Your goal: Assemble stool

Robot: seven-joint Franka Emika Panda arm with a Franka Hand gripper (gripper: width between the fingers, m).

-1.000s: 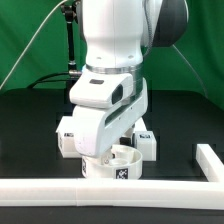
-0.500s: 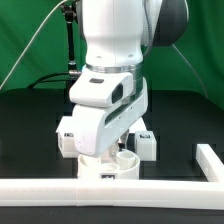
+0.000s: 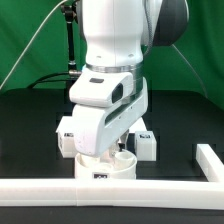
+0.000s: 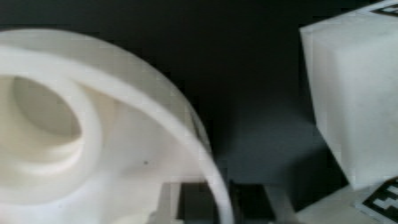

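Right now the seat (image 3: 118, 163) lies flat on the black counter (image 3: 30, 120), hollow side up. It sits close to the counter's edge nearest the exterior view's camera, just behind the long white rail (image 3: 40, 187) that runs along that edge. The arm comes down over it and hides part of the disc.

In the wrist view the seat's (image 4: 125, 90) curved rim stands up like a thin wall and runs straight into the gripper (image 4: 217, 198). One grey finger (image 4: 178, 198) is inside the rim and the other outside, both seeming to press against it. So the jaws look clenched on the seat's rim, gripping across the wall's thickness and not across the whole disc.

Being round, the seat has no long axis; what matters is that the held spot lies on one side of the disc, so the weight hangs off the grip.

A leg (image 4: 356, 90) stands just beside the seat, with a dark strip of counter between them. From outside, one leg (image 3: 67, 137) sits toward the exterior view's left and another (image 3: 147, 142) toward its right, both further from the rail than the seat. I'd guess any slide has to mind those neighbours.
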